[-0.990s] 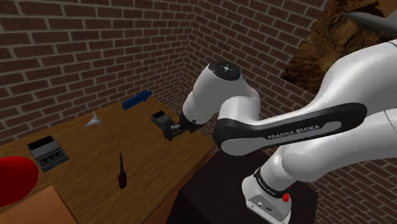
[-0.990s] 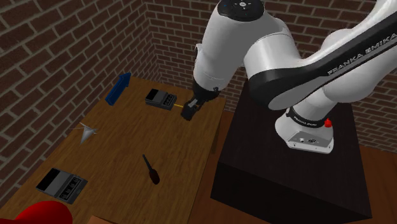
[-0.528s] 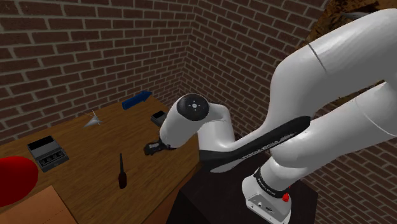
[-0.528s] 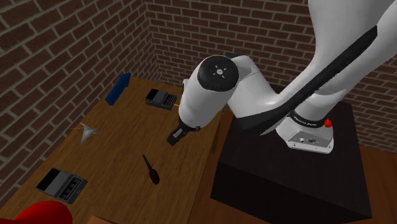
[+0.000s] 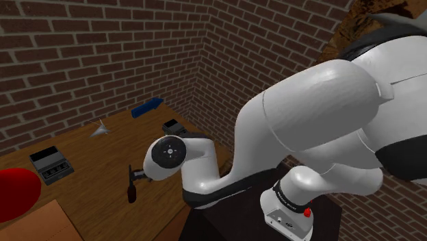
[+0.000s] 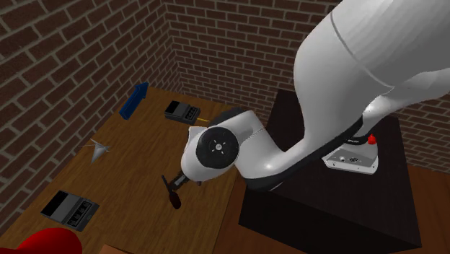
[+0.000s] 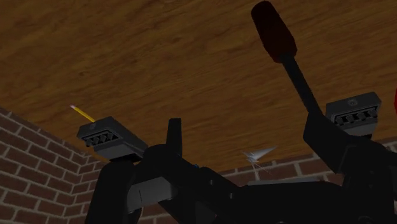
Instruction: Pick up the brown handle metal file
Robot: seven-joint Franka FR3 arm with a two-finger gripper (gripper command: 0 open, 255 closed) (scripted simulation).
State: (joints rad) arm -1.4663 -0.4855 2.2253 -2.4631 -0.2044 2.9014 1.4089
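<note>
The file [image 5: 130,185] lies flat on the wooden table [image 5: 89,154]. It has a thin dark shaft and a dark brown handle at the end nearer the table's front. The second exterior view has the file [image 6: 171,193] just below the arm's round wrist joint. My gripper [image 5: 140,176] hangs low right beside it, mostly hidden by that joint, and the gripper [image 6: 179,183] stands at the shaft. From the wrist, the file [image 7: 283,54] lies ahead, its shaft running in toward one finger [image 7: 331,143]. The gripper [image 7: 251,137] is open and clasps nothing.
Two dark grey boxes [image 5: 51,164] [image 5: 172,127] sit on the table, with a blue block [image 5: 147,107] at the far edge and a small grey cone [image 5: 101,129]. A red object [image 5: 15,192] and a tan box [image 5: 48,222] lie at the shoulder view's lower left. Brick walls stand behind.
The arm swung down from the grey box near the table's far corner toward the table's front. The gripper now hangs low beside the file, which has not moved.
</note>
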